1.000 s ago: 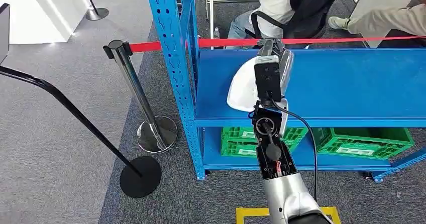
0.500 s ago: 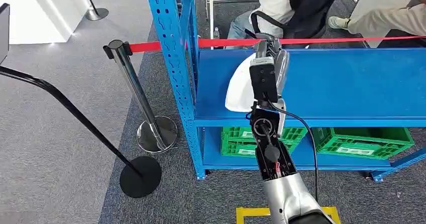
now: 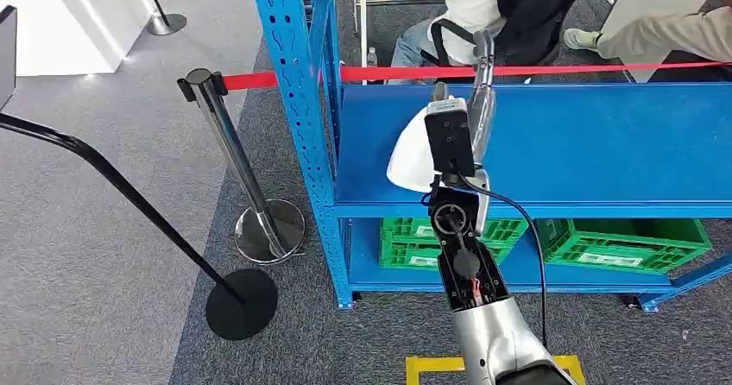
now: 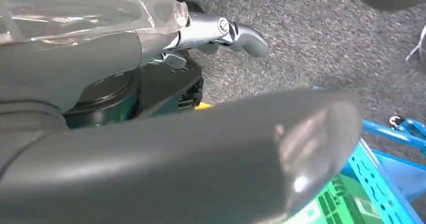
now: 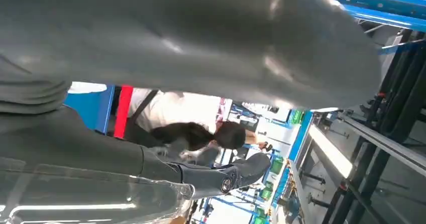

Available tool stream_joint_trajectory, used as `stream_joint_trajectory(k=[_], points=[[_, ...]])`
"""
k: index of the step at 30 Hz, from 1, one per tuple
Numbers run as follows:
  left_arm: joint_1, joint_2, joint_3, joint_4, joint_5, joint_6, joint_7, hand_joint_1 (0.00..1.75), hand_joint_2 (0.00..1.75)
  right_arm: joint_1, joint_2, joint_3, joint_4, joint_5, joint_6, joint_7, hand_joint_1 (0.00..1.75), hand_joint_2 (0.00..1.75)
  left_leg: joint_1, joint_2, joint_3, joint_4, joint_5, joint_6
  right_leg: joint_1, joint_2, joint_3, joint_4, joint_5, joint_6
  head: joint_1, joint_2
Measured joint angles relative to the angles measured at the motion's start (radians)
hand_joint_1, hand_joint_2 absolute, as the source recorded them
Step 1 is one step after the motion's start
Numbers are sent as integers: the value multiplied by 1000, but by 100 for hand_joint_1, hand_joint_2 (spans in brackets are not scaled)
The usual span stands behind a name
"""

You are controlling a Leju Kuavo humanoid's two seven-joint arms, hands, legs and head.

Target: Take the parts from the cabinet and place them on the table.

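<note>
The white part [image 3: 413, 156] is sitting at the front edge of the blue shelf [image 3: 587, 143] against the right hand [image 3: 470, 113], whose fingers have opened, so release seems underway; moving the hand clear likely comes next.

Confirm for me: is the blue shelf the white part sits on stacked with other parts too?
No: in the head view the blue shelf carries just the white part at the right hand; the green crates sit lower down.

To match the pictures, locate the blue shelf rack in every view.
Head view: blue shelf rack, centre to right.
Left wrist view: its perforated post, past the thumb tip.
Right wrist view: its blue panel.
Shared landmark: red barrier belt, head and right wrist views.
</note>
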Motion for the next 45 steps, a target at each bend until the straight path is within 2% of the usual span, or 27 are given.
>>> stream_joint_trajectory(k=[13,16,19,20,24,26,32,36,38,40,41,45], points=[[0,0,0,0,-1,6,5,0,0,0,0,9,0,2,0,1,0,0,0,0,0,0,0,0,0,0,0,0,0,0,0,0],[0,0,0,0,0,4,5,0,0,-8,0,17,9,55,1,50,0,0,0,0,0,0,0,0,0,0,0,0,0,0,0,0],[0,0,0,0,1,2,6,0,0,-50,-5,48,81,181,-1,134,0,0,0,1,0,0,0,0,0,0,0,0,0,0,0,0],[0,0,0,0,1,0,6,0,0,-73,-5,58,119,210,-1,151,0,175,0,0,0,0,0,0,0,0,0,0,0,0,0,0],[-1,-2,0,0,1,-3,5,0,0,-191,-6,87,289,290,12,230,0,175,0,0,0,0,1,0,0,0,0,0,0,0,0,0],[-2,-3,0,0,1,0,10,0,0,-250,-4,109,377,349,34,294,0,175,0,0,0,0,1,0,0,0,0,0,0,0,0,0],[-3,-5,1,0,1,2,14,0,0,-380,15,175,560,476,139,479,0,175,0,0,0,0,1,1,0,0,0,0,0,0,0,0],[-2,-5,1,0,-1,2,14,0,0,-420,18,211,619,539,192,567,0,175,0,12,4,0,-4,1,0,10,1,0,0,0,0,0],[-3,-6,1,0,-3,2,16,0,0,-436,23,229,638,568,219,607,0,175,0,20,8,-1,-10,8,0,18,2,0,1,-1,0,0],[-4,-6,1,0,-6,1,19,0,0,-449,25,246,651,596,243,648,0,175,0,25,10,-1,-11,7,0,23,4,0,2,-2,0,0],[-5,-6,1,0,-8,1,22,0,0,-455,27,254,657,612,256,672,0,175,0,25,10,-2,-15,3,0,25,6,-1,3,-3,0,0],[-10,-8,1,0,-10,1,33,0,0,-461,26,285,684,655,317,745,0,175,0,22,14,-3,-20,1,1,29,8,-1,5,-2,0,0]])
